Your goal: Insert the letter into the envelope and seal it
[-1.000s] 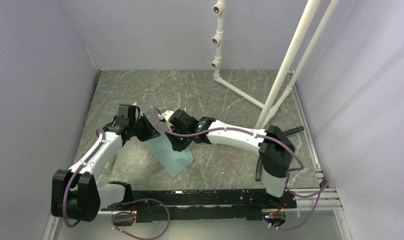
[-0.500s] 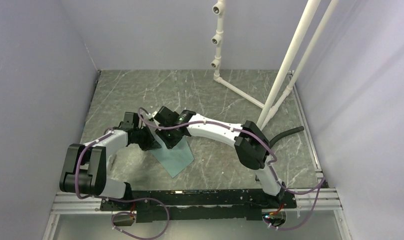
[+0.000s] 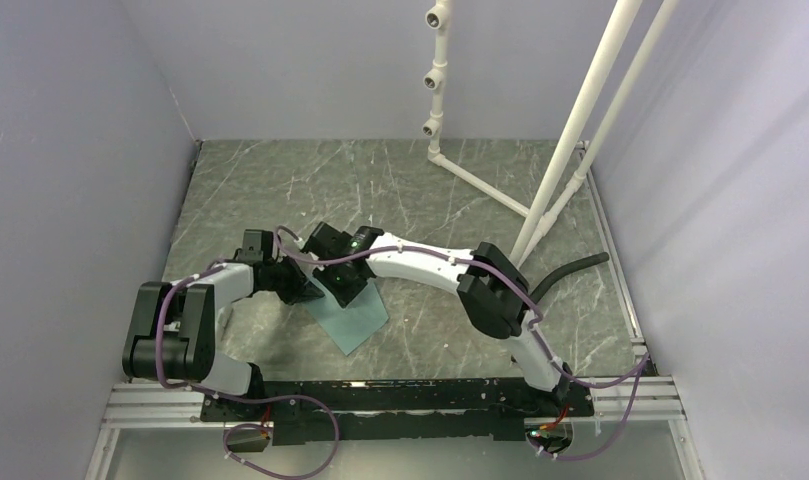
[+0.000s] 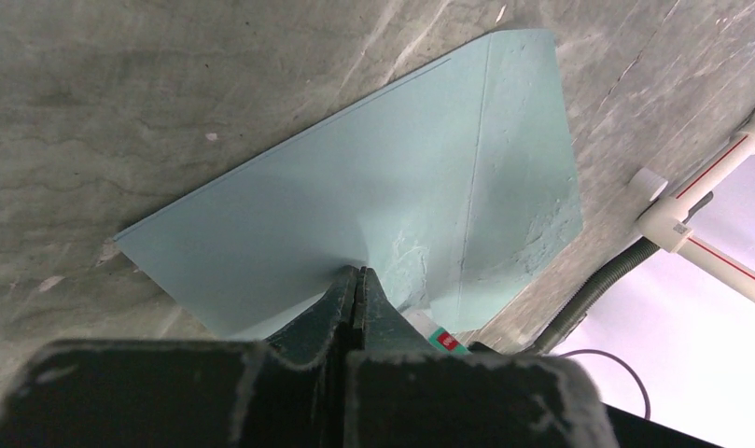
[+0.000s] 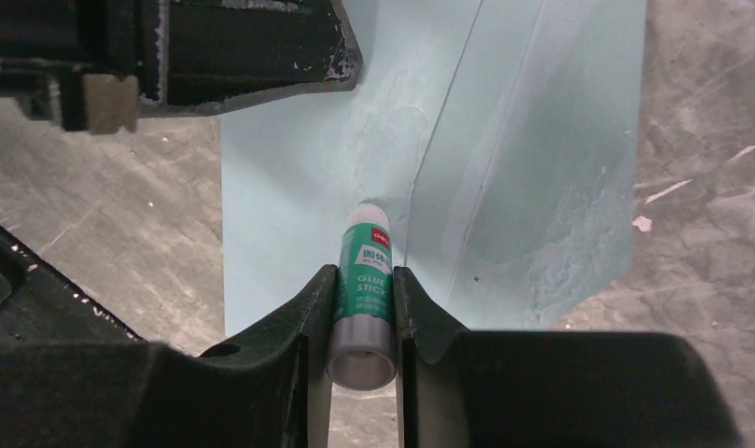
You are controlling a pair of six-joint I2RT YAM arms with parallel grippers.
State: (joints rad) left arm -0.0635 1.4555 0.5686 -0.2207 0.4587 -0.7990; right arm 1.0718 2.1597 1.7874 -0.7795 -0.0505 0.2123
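The teal envelope [image 3: 355, 315] lies flat on the marble table, and its flap side is smeared with glue [image 5: 541, 187]. My left gripper [image 3: 305, 290] is shut, with its tips resting on the envelope's face [image 4: 355, 187] near the fold line. My right gripper [image 3: 345, 288] is shut on a green-and-white glue stick [image 5: 366, 280], whose tip touches the envelope just beside the flap's edge. The glue stick also peeks out in the left wrist view [image 4: 445, 338]. The left gripper's fingers [image 5: 252, 47] show at the top of the right wrist view. The letter is not in view.
A white PVC pipe frame [image 3: 570, 130] stands at the back right. A black hose [image 3: 570, 268] lies beside the right arm. Grey walls enclose the table on three sides, and a metal rail [image 3: 380, 400] runs along the near edge.
Both arms have lowered onto the envelope's upper left end. The left arm folded back at the elbow. The envelope has not moved.
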